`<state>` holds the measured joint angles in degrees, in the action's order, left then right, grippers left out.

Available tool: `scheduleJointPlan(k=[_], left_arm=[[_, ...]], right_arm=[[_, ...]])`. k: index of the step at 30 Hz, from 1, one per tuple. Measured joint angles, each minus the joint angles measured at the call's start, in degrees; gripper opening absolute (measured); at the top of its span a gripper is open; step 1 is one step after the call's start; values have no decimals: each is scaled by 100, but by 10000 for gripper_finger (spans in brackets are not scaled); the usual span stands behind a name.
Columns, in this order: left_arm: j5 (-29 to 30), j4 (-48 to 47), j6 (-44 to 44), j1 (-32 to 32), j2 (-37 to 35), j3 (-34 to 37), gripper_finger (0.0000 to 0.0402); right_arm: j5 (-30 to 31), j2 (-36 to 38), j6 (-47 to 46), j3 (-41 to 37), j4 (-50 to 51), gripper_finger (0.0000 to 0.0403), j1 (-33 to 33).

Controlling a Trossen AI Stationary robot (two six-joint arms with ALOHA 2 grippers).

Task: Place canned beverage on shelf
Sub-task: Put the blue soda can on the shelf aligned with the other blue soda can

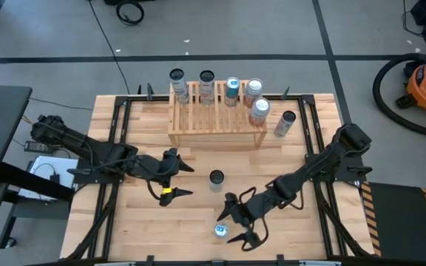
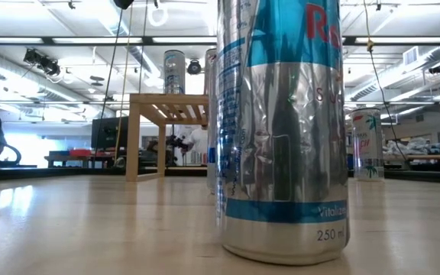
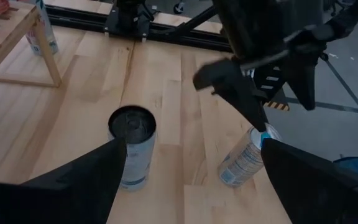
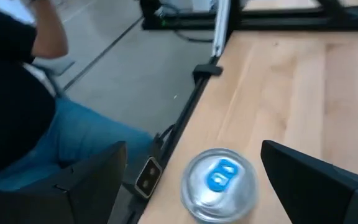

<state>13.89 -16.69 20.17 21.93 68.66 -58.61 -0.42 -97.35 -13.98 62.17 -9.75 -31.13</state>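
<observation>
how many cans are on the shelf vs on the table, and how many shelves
cans on the shelf: 5
cans on the table: 3
shelf: 1
total: 9

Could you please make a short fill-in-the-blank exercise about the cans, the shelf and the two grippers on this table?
1. The right gripper is open beside the can with the ____ tab.
2. The dark-topped can stands on the ____, not on the shelf.
3. The left gripper has its jaws ____.
4. In the right wrist view, a ____ shows beyond the table edge.

Missing words: blue; table; open; person
</observation>
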Motion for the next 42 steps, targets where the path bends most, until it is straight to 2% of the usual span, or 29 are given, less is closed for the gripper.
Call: scheduleJointPlan(k=[5,10,24,29,34,42], left_arm=[[0,4,3,2,0,0,373],[-2,-59,3,2,0,0,373],[1,-78,3,0,0,0,373],[2,-79,3,0,-2,0,373],[2,-74,3,0,-2,0,373],[4,-74,-16,0,-2,0,373]], right_arm=[[-102,-417,53,422,643,380,-9],[-69,-657,97,653,778,380,11],[-85,-325,373,632,739,380,-116],[-56,-368,503,637,1033,380,-35],[348,-378,527,630,1318,380,77],[185,-379,385,630,1520,380,173]])
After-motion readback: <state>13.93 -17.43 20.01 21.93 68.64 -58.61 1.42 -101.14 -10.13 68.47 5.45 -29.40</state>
